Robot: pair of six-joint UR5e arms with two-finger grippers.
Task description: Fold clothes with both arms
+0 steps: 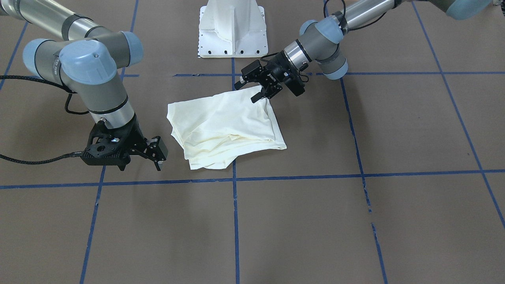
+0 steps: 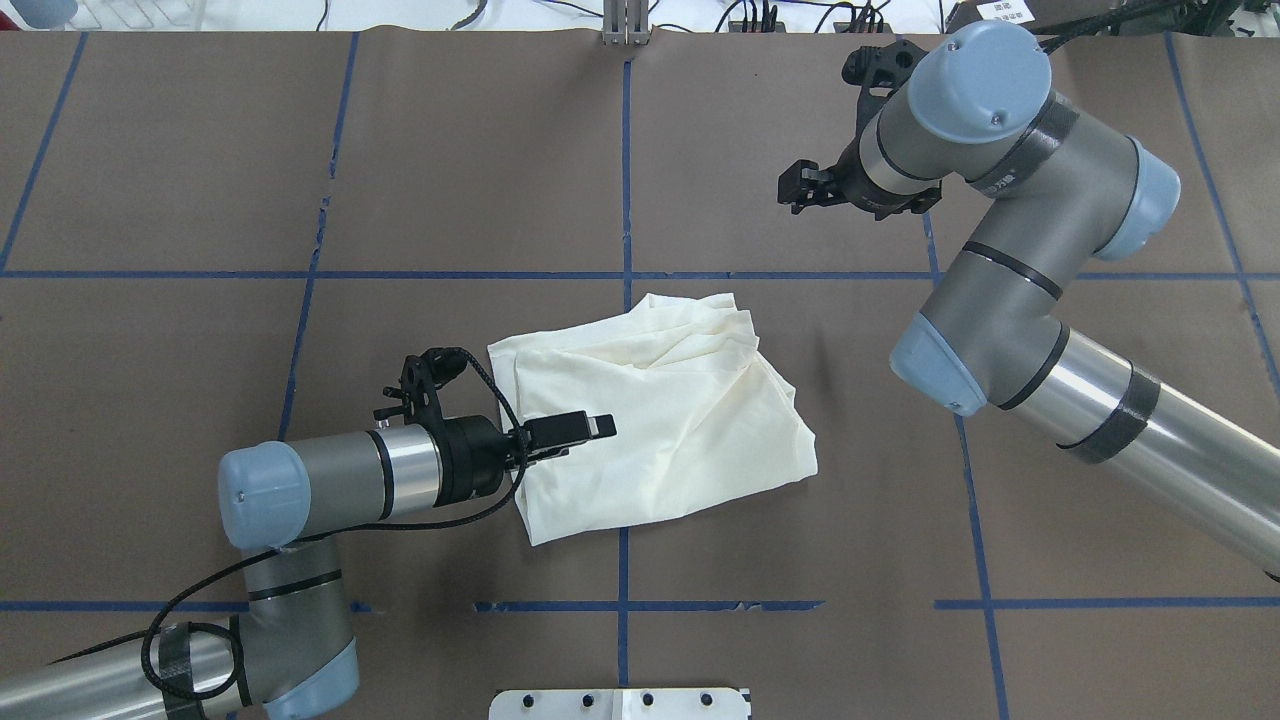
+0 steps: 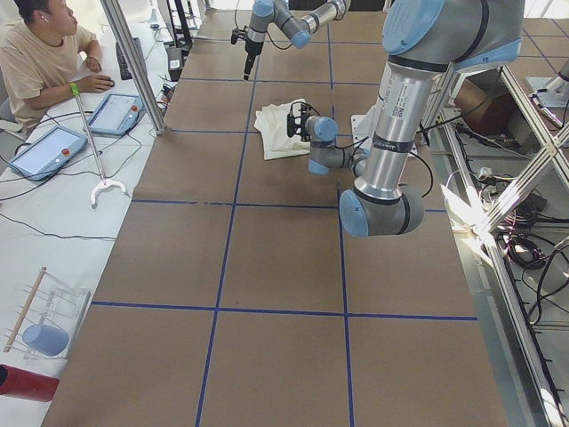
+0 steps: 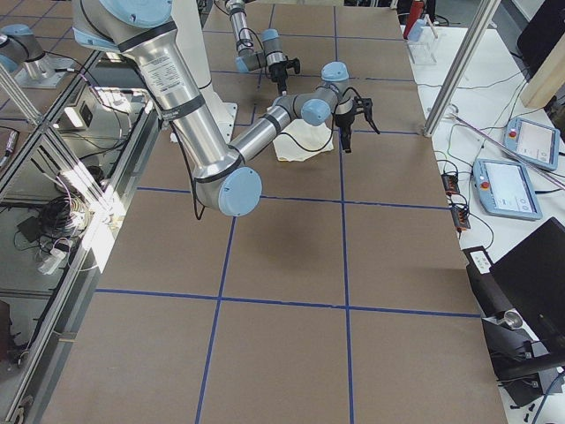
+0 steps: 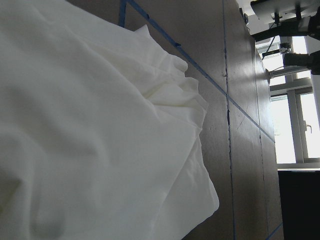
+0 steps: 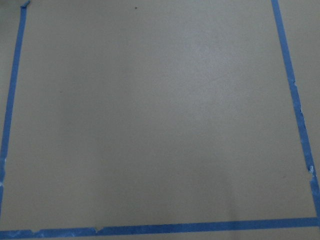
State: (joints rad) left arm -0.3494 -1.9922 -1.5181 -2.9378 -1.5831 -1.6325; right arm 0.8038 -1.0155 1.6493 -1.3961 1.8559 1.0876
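Cream long-sleeved T-shirt [image 1: 225,126] lies folded into a rough, layered rectangle near the middle of the brown table [image 1: 315,221]. Plain side up, no print showing. It sits across the centre blue tape line [image 1: 235,221], between the two cross lines. Stacked edges show on the side away from the robot.

Left gripper [image 1: 262,94] is low over the shirt's corner nearest the white base pedestal [image 1: 232,31], fingers pointing onto the cloth. The cloth lies undisturbed below the tips. Jaws are wide open; they are not pinching the fabric. In the overhead view the left arm reaches in level from the side, and the fingers read as one dark bar over the shirt. The left wrist view is almost all cream cloth, with rumpled layered edges and table beyond.

Right gripper [image 1: 158,154] hangs above bare table off the shirt's other side, apart from the cloth and holding nothing. Jaws spread wide, clearest in the exterior right view. The right wrist view shows only brown table and blue tape.

A seated operator [image 3: 44,53] in a tan shirt is at the side bench in the exterior left view.
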